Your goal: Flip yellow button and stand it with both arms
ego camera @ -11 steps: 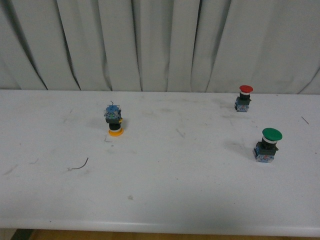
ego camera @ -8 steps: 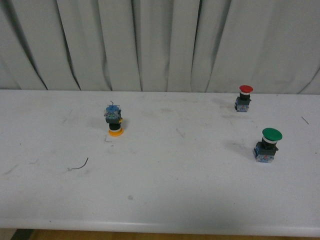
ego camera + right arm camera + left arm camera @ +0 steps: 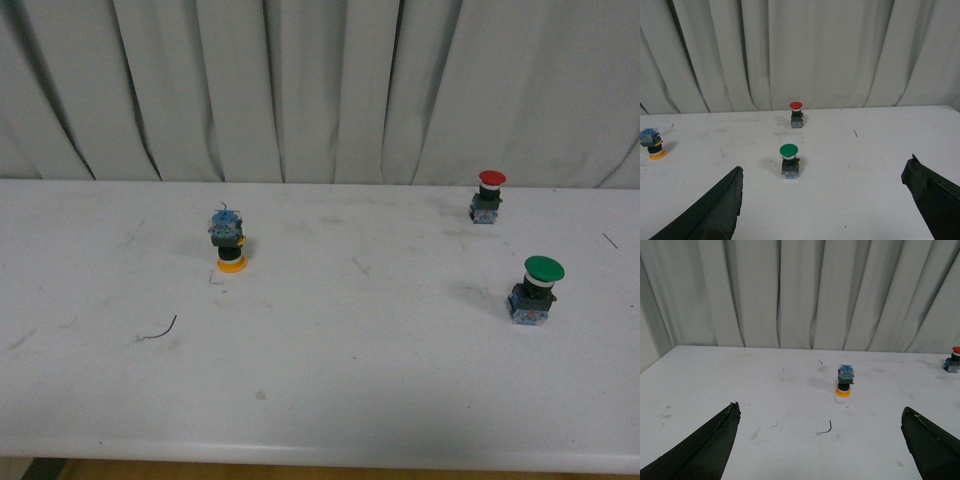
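Three mushroom-capped buttons sit on a scuffed, matte white table [image 3: 350, 350] before a pleated pale curtain [image 3: 320, 90]. Left of centre, the yellow button [image 3: 230, 243] rests upside down on its round cap, blue block uppermost. The left gripper [image 3: 820, 407] and right gripper [image 3: 826, 165], pointed and black, both gape wide.

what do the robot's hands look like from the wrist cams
The left hand and right hand each show only two matte black fingers tapering to blunt points. No cables, tags or markings are visible, and the front view shows no arm.

Left gripper [image 3: 820, 408], right gripper [image 3: 826, 164] spread wide
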{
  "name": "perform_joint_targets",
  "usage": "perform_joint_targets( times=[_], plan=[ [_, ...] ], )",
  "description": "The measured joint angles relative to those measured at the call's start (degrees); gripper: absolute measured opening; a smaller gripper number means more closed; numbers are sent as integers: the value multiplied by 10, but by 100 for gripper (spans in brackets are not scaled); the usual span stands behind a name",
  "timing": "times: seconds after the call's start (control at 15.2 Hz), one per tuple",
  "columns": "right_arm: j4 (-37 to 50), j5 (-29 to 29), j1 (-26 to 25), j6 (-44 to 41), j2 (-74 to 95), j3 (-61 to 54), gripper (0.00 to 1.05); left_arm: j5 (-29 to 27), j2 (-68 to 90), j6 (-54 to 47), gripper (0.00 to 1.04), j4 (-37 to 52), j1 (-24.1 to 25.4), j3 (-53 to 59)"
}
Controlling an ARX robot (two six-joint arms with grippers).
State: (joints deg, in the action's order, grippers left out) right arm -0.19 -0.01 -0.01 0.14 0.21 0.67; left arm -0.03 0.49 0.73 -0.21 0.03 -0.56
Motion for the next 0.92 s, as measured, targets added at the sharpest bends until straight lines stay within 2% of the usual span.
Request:
perform_joint_targets(
  times=[0.53,0.59,0.66,0.79,0.92],
  plan=[
    [0,0,0,0,0,0,98,-5,2,4,98,-13,-2,-2],
    [0,0,0,0,0,0,98,-64,58,46,98,-123,-21,-48],
    [1,0,0,0,0,0,98,-61,119,80,98,-140,-5,-80],
    [0,0,0,0,0,0,98,-13,208,79,98,-28,44,-115],
    [0,0,0,0,0,0,98,54,397,51,98,120,68,-165]
  ],
)
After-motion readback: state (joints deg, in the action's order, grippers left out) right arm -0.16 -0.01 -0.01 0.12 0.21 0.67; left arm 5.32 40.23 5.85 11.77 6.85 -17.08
